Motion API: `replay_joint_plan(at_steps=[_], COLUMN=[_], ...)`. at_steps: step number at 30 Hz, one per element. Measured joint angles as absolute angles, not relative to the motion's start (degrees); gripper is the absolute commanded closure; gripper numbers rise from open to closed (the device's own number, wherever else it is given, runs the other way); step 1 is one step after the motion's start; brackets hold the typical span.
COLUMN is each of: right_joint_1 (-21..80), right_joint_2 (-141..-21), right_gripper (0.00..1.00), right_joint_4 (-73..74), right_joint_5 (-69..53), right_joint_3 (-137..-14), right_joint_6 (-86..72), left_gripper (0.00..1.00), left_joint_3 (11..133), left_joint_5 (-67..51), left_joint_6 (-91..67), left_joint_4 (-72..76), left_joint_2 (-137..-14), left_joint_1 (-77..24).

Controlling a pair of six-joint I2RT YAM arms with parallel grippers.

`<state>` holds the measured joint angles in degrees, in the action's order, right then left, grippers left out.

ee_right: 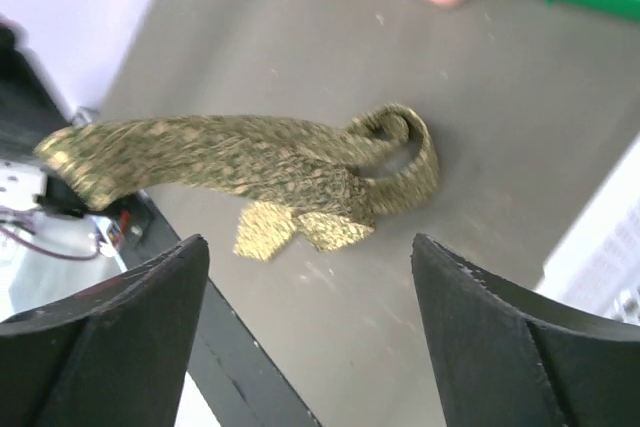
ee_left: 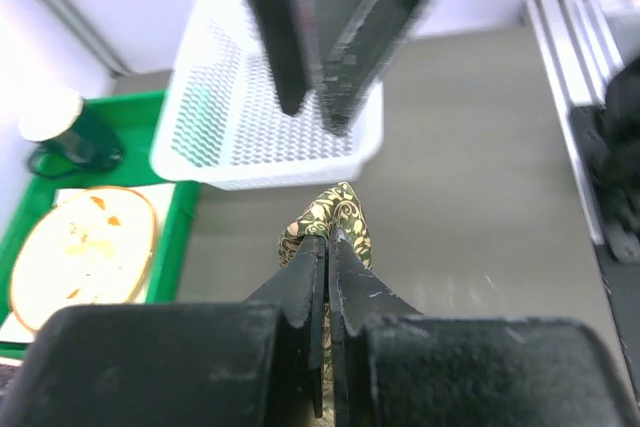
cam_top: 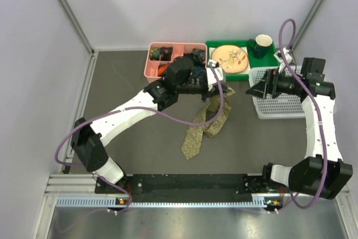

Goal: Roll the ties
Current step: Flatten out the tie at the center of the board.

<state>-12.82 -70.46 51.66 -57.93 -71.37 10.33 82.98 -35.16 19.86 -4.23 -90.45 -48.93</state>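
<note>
- Left gripper (ee_left: 327, 239) is clamped tight and appears to pinch the tie (cam_top: 204, 127) at its bunched fold.
- The tie lies mid-table in the top view, wide end toward 6 o'clock and fold toward 1 o'clock. The white basket (cam_top: 279, 107) is at its 3 o'clock.
- Right gripper (ee_right: 308, 247) is spread wide and holds nothing.
- Judgement: flatten the strip first, then roll snugly from one end.
- No brand or writing legible.

White basket (cam_top: 279, 107), pink bin (cam_top: 150, 71), green tray (cam_top: 256, 63) w/ plate (cam_top: 230, 58), mug (cam_top: 260, 44).

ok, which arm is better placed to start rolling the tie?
Left, probably: the left gripper is shut right at the folded end of the tie; the right gripper hangs open by the basket, off the fabric.
</note>
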Motion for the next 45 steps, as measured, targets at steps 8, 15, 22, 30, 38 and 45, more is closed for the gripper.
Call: replay_joint_plan(at_steps=[8, 15, 22, 30, 38, 45], right_joint_1=[-6.7, 4.0, 7.2, 12.4, 12.6, 12.6], right_joint_2=[-65.5, -62.1, -66.0, -69.8, -70.3, -73.3], right_gripper=[0.18, 0.24, 0.29, 0.45, 0.5, 0.86], right_joint_4=[40.6, 31.6, 23.4, 18.2, 17.2, 11.8], right_joint_5=[-58.8, -49.1, -42.7, -39.6, -34.8, -36.7], right_joint_3=[-68.9, -59.2, -57.5, -55.5, -54.0, -51.3], right_joint_6=[3.3, 0.0, -3.2, -4.1, -1.8, -3.9], left_gripper=[1.0, 1.0, 1.0, 1.0, 1.0, 1.0], left_joint_3=[83.3, 83.3, 83.3, 81.7, 80.1, 78.8], left_joint_5=[-35.2, -37.8, -41.0, -41.2, -41.8, -42.7], left_joint_6=[12.9, 8.7, 7.4, 7.1, 6.1, 5.1], left_joint_4=[4.0, 8.9, 10.0, 10.8, 11.4, 12.5], left_joint_2=[-91.5, -91.5, -91.3, -90.4, -89.9, -89.2], left_joint_1=[-45.1, -42.7, -42.1, -41.9, -41.1, -40.9])
